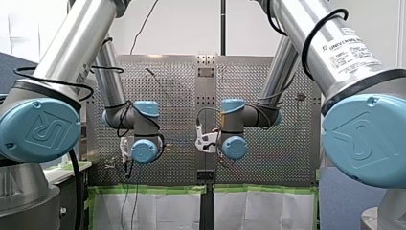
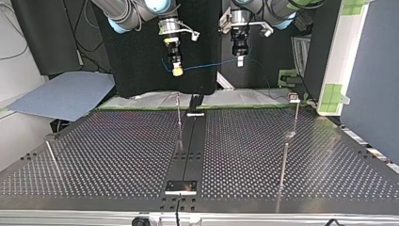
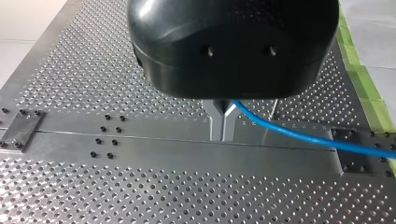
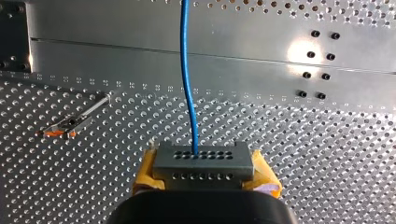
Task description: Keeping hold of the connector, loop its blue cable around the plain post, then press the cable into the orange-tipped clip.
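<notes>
the perforated table [image 2: 117,155] lies well below both grippers. upper middle of the top view, my right gripper [image 2: 177,70] clamps the connector [image 4: 203,161]; just right, my left gripper [image 2: 240,60] pinches the blue cable [image 3: 299,135]. i'd lower both together, cable lightly taut, never tugging the connector.

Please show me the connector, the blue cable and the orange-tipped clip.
connector [image 4: 203,161], right wrist view, middle of its grey face.
blue cable [image 4: 185,74], right wrist view, middle of its length.
orange-tipped clip [image 4: 74,120], right wrist view, middle of its metal body.
</notes>
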